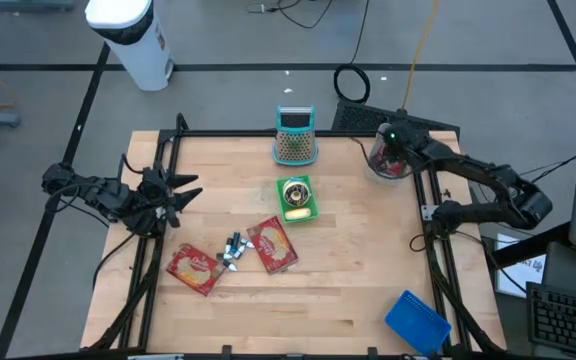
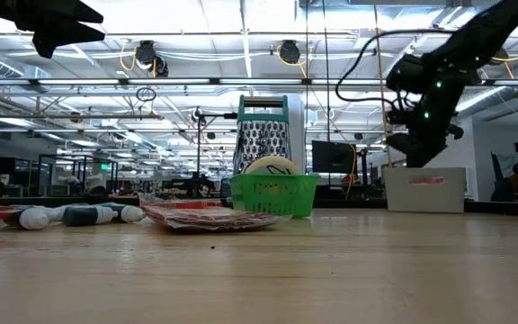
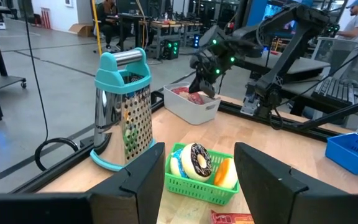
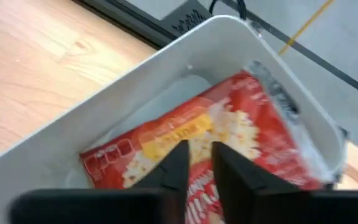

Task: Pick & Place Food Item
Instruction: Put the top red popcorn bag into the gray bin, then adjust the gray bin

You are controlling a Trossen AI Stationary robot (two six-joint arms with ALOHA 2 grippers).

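A red popcorn packet (image 4: 229, 134), the food item, lies inside the white bin (image 4: 104, 109), filling most of its floor and slanting up one wall.

The wooden table (image 1: 348, 280) carries everything noted. The right arm reaches over the table's far right corner, with the right gripper (image 4: 194, 163) poised directly over the bin. Its fingers (image 4: 174, 165) stand close together with only a narrow slot between them, above the packet; whether they pinch any of the wrapper cannot be told from the wrist view. The left arm waits at the table's left edge, the left gripper (image 1: 173, 193) held level and facing across the table, its fingers spread with nothing between them.

A blue tray (image 1: 416, 321) sits at the near right corner. A teal-framed box grater (image 1: 294, 137) stands upright at the far edge, middle. Just in front of it is a green basket (image 1: 297, 198) holding a chocolate doughnut (image 3: 199, 160) and other pieces. Two further red packets (image 1: 272, 245) (image 1: 192, 268) lie flat towards the near left, with several small white and dark items (image 1: 233, 250) between them.
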